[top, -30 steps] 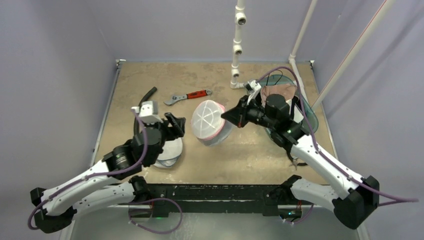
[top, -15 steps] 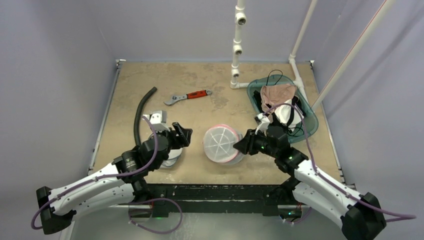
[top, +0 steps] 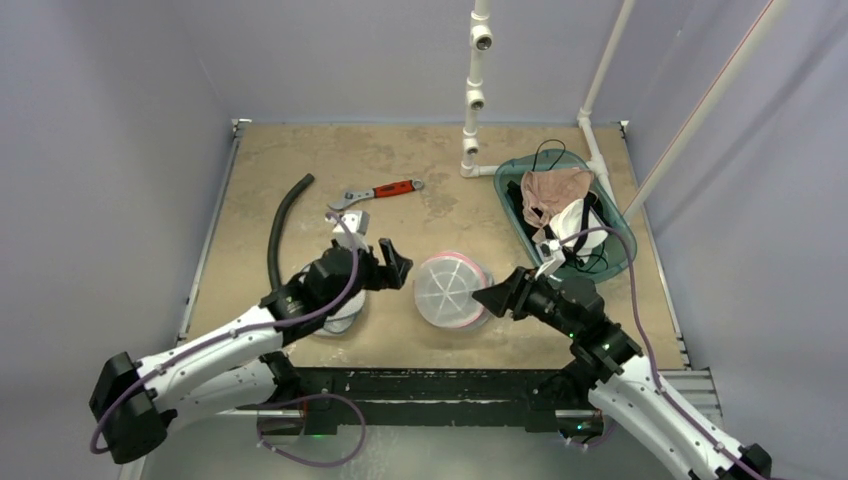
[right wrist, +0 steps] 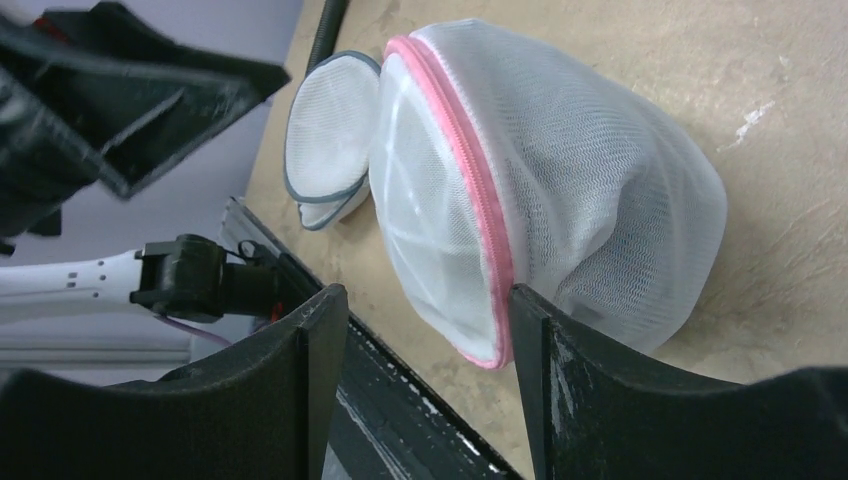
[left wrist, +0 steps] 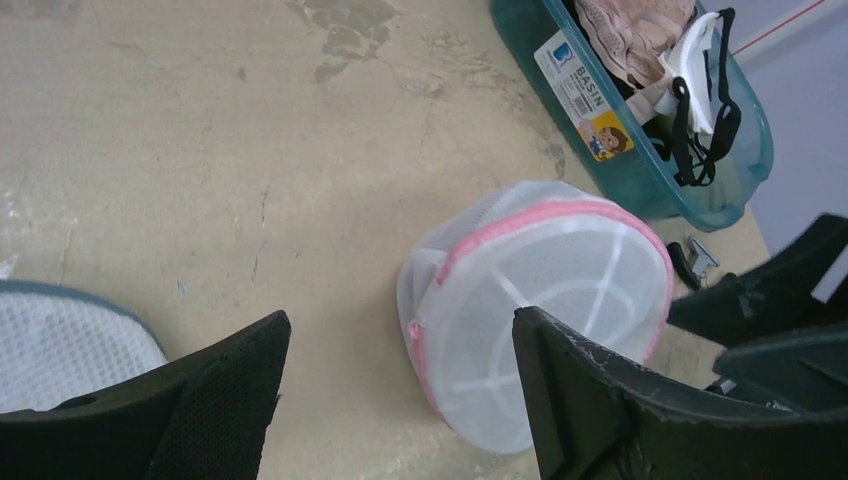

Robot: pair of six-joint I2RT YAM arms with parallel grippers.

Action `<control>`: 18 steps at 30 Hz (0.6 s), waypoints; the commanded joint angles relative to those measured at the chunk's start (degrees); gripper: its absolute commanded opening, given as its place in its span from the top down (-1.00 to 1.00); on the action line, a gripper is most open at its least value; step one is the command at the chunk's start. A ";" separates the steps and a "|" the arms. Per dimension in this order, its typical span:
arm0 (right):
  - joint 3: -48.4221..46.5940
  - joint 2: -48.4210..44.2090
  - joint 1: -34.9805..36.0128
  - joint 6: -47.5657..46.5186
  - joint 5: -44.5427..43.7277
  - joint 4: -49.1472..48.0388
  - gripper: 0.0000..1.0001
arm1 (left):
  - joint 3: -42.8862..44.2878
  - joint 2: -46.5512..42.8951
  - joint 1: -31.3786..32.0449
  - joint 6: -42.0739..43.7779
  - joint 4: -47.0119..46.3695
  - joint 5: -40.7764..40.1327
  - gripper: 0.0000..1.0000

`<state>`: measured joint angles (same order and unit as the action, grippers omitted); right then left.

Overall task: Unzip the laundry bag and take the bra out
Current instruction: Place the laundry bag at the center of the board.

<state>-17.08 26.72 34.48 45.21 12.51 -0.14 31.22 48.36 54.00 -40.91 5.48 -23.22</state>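
The laundry bag (top: 450,288) is a round white mesh pouch with a pink zip (right wrist: 470,170), lying on its side on the tan table near the front edge. The zip looks closed, and the bra is hidden. My left gripper (top: 392,265) hovers just left of the bag (left wrist: 545,290), open wide with nothing between its fingers. My right gripper (top: 497,297) is open at the bag's right side. In the right wrist view the bag's (right wrist: 560,170) lower pink edge sits just off one finger (right wrist: 530,330), and the jaws grip nothing.
A second mesh pouch with grey trim (top: 342,312) lies under my left arm. A teal basin (top: 620,245) at the right holds beige, white and black garments. A red-handled wrench (top: 378,192), a black hose (top: 280,230) and white pipes (top: 472,100) lie farther back.
My right gripper carried the bag from mid-table toward the near edge, set it down and opened. My left arm swung right toward the bag and opened wider.
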 commanded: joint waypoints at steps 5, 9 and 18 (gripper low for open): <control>3.87 -7.82 0.06 5.27 0.45 3.63 -0.25 | 11.91 15.68 -18.44 12.24 -8.11 40.79 -0.66; 4.66 -9.07 0.06 5.12 1.04 3.35 -0.25 | 17.75 23.52 -18.98 18.84 -8.01 49.28 -0.70; 2.84 -7.45 0.08 1.84 0.94 4.28 -0.25 | 29.84 40.29 -19.03 30.46 -5.57 62.47 -0.67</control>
<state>-12.60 18.96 34.48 49.15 13.04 4.12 56.47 85.17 35.24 -18.11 -0.78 30.70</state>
